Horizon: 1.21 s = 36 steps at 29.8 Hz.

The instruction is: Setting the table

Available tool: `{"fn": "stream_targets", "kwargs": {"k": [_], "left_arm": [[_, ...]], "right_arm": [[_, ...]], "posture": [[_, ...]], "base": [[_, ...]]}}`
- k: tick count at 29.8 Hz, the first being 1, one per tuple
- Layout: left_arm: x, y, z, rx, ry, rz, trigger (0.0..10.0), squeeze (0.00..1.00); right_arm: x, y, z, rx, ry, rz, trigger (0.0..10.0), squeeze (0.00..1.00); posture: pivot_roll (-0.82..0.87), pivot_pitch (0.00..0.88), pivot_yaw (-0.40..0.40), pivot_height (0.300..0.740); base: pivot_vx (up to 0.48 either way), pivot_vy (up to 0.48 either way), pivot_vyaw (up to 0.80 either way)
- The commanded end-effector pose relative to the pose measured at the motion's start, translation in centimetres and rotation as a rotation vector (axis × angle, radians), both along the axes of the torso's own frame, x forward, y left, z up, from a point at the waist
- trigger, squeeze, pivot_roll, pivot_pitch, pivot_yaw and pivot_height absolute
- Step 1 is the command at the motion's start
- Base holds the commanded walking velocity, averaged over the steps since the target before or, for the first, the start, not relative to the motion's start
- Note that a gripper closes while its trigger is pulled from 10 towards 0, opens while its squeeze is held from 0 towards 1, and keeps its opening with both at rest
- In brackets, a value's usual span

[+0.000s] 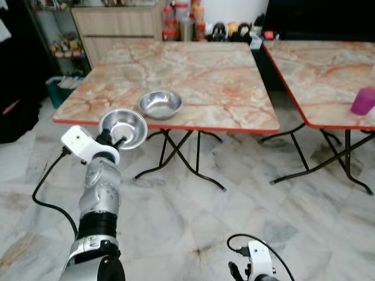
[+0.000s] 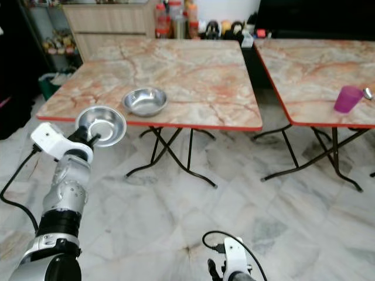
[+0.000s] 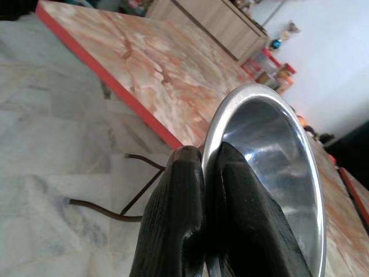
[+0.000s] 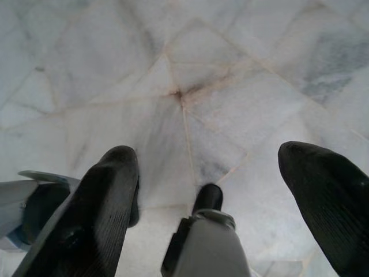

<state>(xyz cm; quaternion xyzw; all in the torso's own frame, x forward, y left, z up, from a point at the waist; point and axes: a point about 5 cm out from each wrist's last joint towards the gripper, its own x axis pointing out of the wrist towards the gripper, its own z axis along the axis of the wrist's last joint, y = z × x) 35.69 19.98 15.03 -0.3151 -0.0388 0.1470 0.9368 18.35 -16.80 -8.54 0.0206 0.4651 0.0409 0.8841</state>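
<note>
The left pincer [image 1: 119,140] is holding a shiny steel bowl [image 1: 123,127] by its rim, with both black fingers [image 3: 190,213] clamped on either side of the metal edge. The bowl is hanging in the air, tilted, just off the near edge of the marble-patterned tabletop [image 1: 205,82], which has a red border. A second steel bowl [image 1: 159,103] is already sitting on that tabletop, just beyond the held one and apart from it.

To do this step well, the arm probably needs to carry the bowl forward over the red edge, level it, and lower it until its base is resting flat before letting go. It should land beside the other bowl without touching it.

The right pincer [image 4: 207,196] is hanging idle over the tiled floor, fingers spread wide, gripping nothing.

A purple cup [image 2: 348,98] is standing on a neighbouring tabletop [image 2: 316,64], well apart.
</note>
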Motion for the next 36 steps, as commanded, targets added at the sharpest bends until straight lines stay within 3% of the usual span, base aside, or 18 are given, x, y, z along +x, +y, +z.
{"fn": "stream_targets", "kwargs": {"k": [1, 7, 22, 36], "left_arm": [[0.2, -0.1, 0.9, 0.036, -0.029, -0.011, 10.0, 0.00], [0.1, -0.7, 1.1, 0.109, -0.053, -0.050, 10.0, 0.00], [-0.6, -1.1, -0.4, 0.223, -0.018, -0.052, 10.0, 0.00], [-0.4, -1.4, 0.3, 0.249, -0.042, -0.059, 10.0, 0.00]], "right_arm": [[0.3, -0.1, 0.1, 0.002, -0.012, -0.011, 10.0, 0.00], [0.3, 0.0, 0.2, 0.004, -0.013, -0.009, 10.0, 0.00], [0.1, 0.0, 0.1, 0.003, -0.014, -0.008, 10.0, 0.00], [0.1, 0.1, 0.1, 0.003, -0.016, -0.012, 10.0, 0.00]], "posture": [[0.05, 0.000, -0.007, 0.740], [0.06, 0.000, -0.008, 0.740], [0.06, 0.000, -0.007, 0.740], [0.06, 0.000, -0.005, 0.740]], "base": [[0.000, 0.000, 0.00], [0.000, 0.000, 0.00], [0.378, 0.000, 0.00], [0.465, 0.000, 0.00]]}}
